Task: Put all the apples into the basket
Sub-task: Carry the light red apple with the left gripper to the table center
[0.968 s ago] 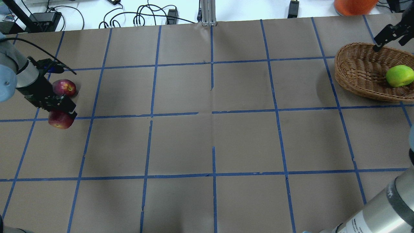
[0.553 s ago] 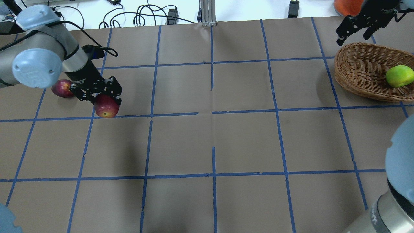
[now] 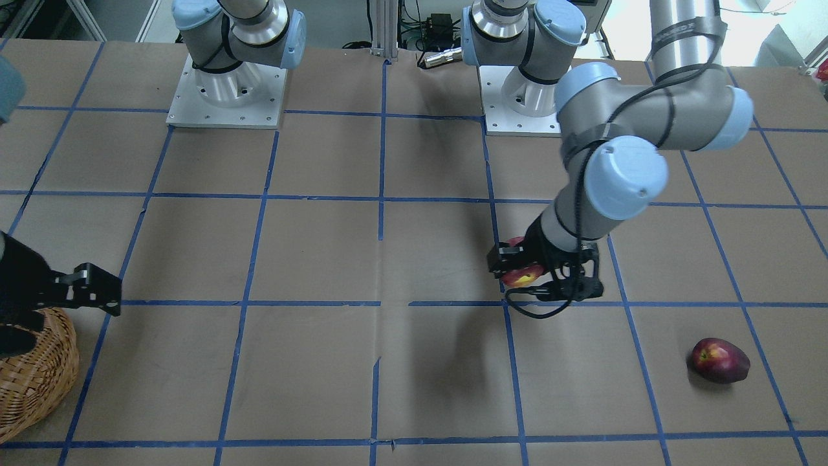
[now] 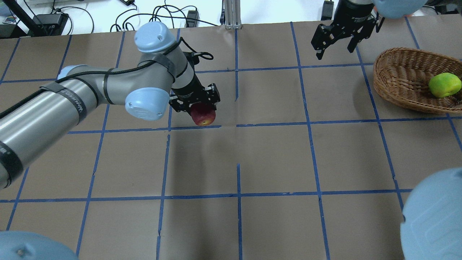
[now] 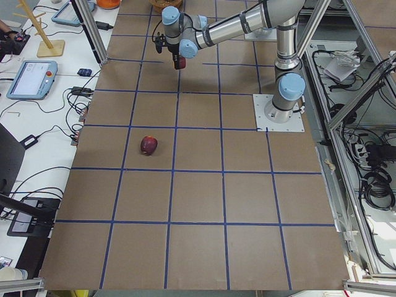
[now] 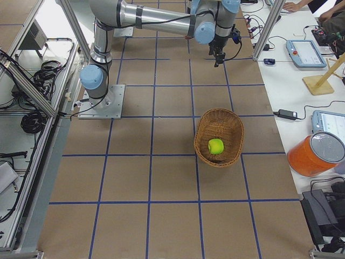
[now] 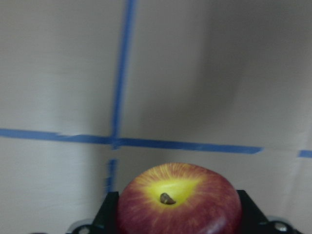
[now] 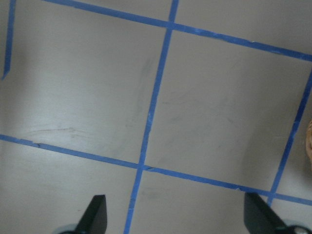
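Item 1. Tabletop [image 4: 274, 162]: brown paper surface, ruled into squares by blue tape lines.

Item 2. Left gripper [image 4: 200, 108]: black, two-fingered, on the grey arm with pale blue joints. In the overhead view it sits at 9 to 10 o'clock of the tabletop's centre cross. Jaws clamped on item 3.

Item 3. Dark red apple with a yellow patch [image 4: 203, 115]: gripped on both sides by the left gripper. It is held above the paper, and its shadow falls apart from it in the front-facing view. The wrist view shows its yellow hollow and brown stub [image 7: 179, 202] facing the camera.

Item 4. Second dark red apple [image 3: 719, 360]: lies alone on the tabletop, at 4 o'clock of item 3 in the front-facing view, well apart from both grippers. The left arm hides it in the overhead view.

Item 5. Round woven wicker basket, light brown [image 4: 397, 79]: stands on the tabletop at 2 o'clock of the centre in the overhead view.

Item 6. Bright yellow-green apple [image 4: 444, 85]: lies inside the basket, against its 3 o'clock wall in the overhead view.

Item 7. Right gripper [image 4: 335, 48]: black, hangs at 10 o'clock of the basket, near its rim but outside it. Jaws stand wide apart, and the wrist view shows both fingertips [image 8: 95, 214] over bare paper.
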You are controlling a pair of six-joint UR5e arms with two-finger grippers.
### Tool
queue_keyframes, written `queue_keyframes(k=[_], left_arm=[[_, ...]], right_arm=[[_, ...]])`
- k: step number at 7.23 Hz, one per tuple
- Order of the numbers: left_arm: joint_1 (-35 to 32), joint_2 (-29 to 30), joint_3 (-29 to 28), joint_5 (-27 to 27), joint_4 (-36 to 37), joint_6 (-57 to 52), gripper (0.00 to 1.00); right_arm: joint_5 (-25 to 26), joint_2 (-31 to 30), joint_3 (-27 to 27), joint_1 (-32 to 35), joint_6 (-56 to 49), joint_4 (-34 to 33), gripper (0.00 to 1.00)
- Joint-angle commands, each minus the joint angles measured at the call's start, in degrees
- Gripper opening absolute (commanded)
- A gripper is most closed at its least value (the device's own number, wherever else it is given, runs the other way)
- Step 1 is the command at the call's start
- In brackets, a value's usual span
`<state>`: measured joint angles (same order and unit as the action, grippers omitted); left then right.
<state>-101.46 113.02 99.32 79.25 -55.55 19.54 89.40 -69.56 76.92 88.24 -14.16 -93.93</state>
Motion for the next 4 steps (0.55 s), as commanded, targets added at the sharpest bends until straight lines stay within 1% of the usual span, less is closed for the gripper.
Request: queue_keyframes(k=[1,2,3,4], left_arm=[[-4.0,4.74,0.09,-1.03,5.27,6.55,0.54],[-4.01,5.8,0.09,-1.12,5.37,6.82,0.86],[-4.01,5.9,-0.61,-1.2,5.54,6.74,1.0],[-3.22,3.98,-1.14,-0.68,4.59,6.04,1.0]], right_arm=[[-0.54,-5.82,9.69,1.93,3.27,-0.81,1.0],[-0.63,-6.63,10.09,2.02,3.0,-1.69,1.0],[-0.54,-6.38,9.83,2.02,3.43,-1.78,1.0],[-0.46,-6.2,9.83,2.02,3.26,-1.78,1.0]])
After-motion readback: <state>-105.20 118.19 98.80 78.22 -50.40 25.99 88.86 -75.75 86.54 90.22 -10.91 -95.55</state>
